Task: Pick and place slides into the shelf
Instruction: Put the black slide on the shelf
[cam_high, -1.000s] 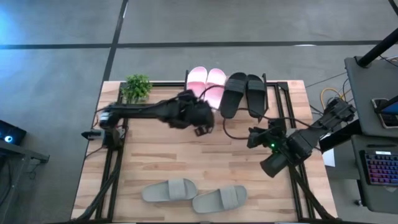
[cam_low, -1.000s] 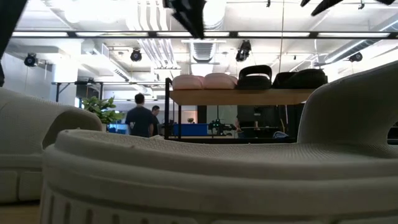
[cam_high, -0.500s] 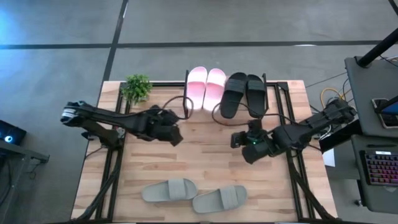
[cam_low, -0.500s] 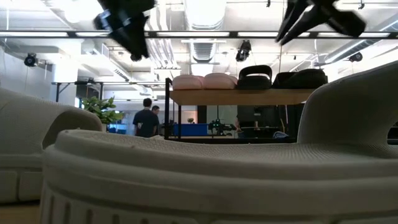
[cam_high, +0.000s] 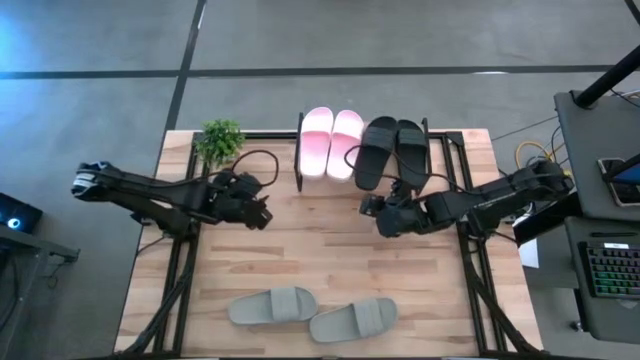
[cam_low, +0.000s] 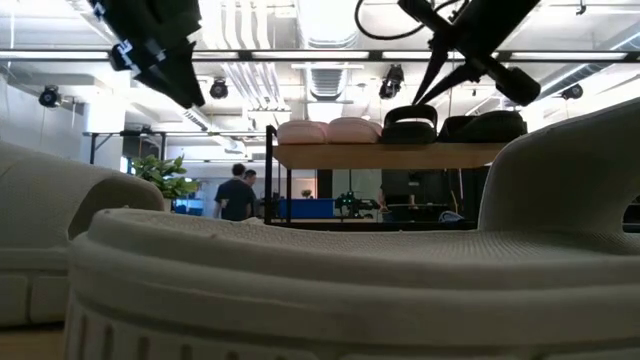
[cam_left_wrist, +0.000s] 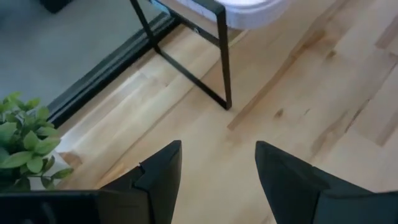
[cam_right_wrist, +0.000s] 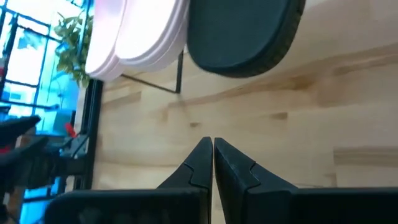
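Observation:
The pale pink pair of slides (cam_high: 332, 140) and the black pair (cam_high: 390, 150) lie side by side on the shelf (cam_low: 390, 155) at the table's far edge. The grey-green pair (cam_high: 272, 306) (cam_high: 352, 320) lies soles down near the front edge and fills the low view's foreground (cam_low: 300, 290). My left gripper (cam_high: 264, 217) hovers open and empty to the left of the shelf, above bare wood (cam_left_wrist: 217, 168). My right gripper (cam_high: 367, 206) hangs shut and empty just in front of the black pair (cam_right_wrist: 212, 155).
A small potted plant (cam_high: 219, 141) stands at the far left corner beside the shelf's black leg (cam_left_wrist: 221, 62). Black cables (cam_high: 350, 172) loop in front of the shelf. Bare wood lies between the shelf and the grey-green pair. A person (cam_low: 237, 195) stands in the room behind.
My left gripper has drawn back from in front of the pink pair toward the table's left edge and sunk a little, staying open. My right gripper has swung from the right side toward the table's middle and the shelf, rolled, and shut on nothing.

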